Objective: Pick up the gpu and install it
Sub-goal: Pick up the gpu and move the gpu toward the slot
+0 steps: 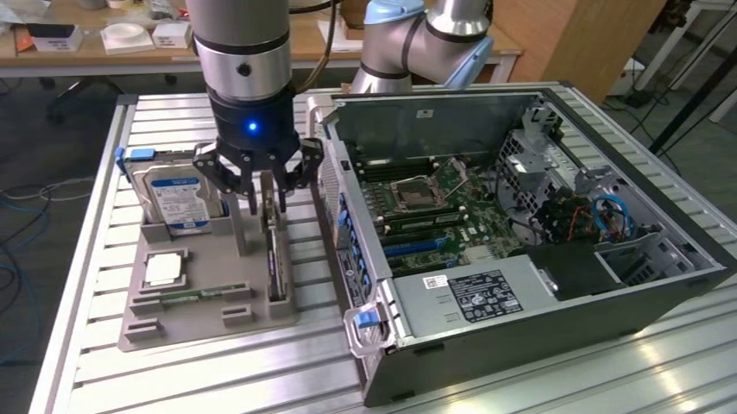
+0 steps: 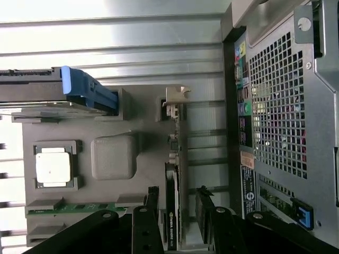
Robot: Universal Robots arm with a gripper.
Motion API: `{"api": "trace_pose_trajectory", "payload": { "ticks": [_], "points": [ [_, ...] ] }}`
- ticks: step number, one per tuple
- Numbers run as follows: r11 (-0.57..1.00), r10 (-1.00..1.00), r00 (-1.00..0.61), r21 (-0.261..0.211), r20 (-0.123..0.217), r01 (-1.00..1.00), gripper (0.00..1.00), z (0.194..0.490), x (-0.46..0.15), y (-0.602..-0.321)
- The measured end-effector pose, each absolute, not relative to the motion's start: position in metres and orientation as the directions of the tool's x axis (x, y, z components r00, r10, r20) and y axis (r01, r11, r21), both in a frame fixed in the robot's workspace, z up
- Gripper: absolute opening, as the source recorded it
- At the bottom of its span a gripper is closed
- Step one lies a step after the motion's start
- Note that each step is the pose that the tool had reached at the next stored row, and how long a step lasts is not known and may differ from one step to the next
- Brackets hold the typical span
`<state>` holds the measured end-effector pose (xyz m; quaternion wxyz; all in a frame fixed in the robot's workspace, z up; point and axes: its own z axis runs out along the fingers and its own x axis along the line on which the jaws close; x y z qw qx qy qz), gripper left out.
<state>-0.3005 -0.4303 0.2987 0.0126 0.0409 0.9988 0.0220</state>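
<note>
Tool [image 1: 259, 226] open astride upright gpu [image 1: 276, 267], over slatted metal table [image 1: 207, 379], desk [image 1: 116, 59] behind

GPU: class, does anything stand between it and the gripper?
Nothing visible does. The gripper hangs over the gpu, which stands on edge in the tray, with one open finger on either side of the card.

A robot arm's gripper [image 1: 258, 226] hangs left of centre, fingers apart, low over the gpu [image 1: 276, 267], which stands on edge in a grey holder tray [image 1: 173, 323]. A blue-labelled hard drive [image 1: 179, 203] stands upright at the tray's upper left. An open computer case [image 1: 519, 250] occupies the right half, on a slatted metal table [image 1: 86, 285].
</note>
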Motion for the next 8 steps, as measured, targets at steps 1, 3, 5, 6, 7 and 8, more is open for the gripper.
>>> {"api": "trace_pose_trajectory", "payload": {
  "ticks": [1, 3, 5, 6, 7, 8],
  "points": [
    [0.996, 0.082, -0.996, 0.045, -0.023, 0.081, 0.41, 0.2984, -0.3005, -0.4304],
    [0.996, 0.082, -0.996, 0.045, -0.023, 0.081, 0.41, 0.2975, -0.3006, -0.4307],
    [0.996, 0.082, -0.996, 0.045, -0.023, 0.081, 0.41, 0.2968, -0.3008, -0.4309],
    [0.996, 0.082, -0.996, 0.045, -0.023, 0.081, 0.41, 0.2964, -0.3008, -0.431],
    [0.996, 0.082, -0.996, 0.045, -0.023, 0.081, 0.41, 0.296, -0.3009, -0.4311],
    [0.996, 0.082, -0.996, 0.045, -0.023, 0.081, 0.41, 0.2956, -0.301, -0.4313]
  ]
}}
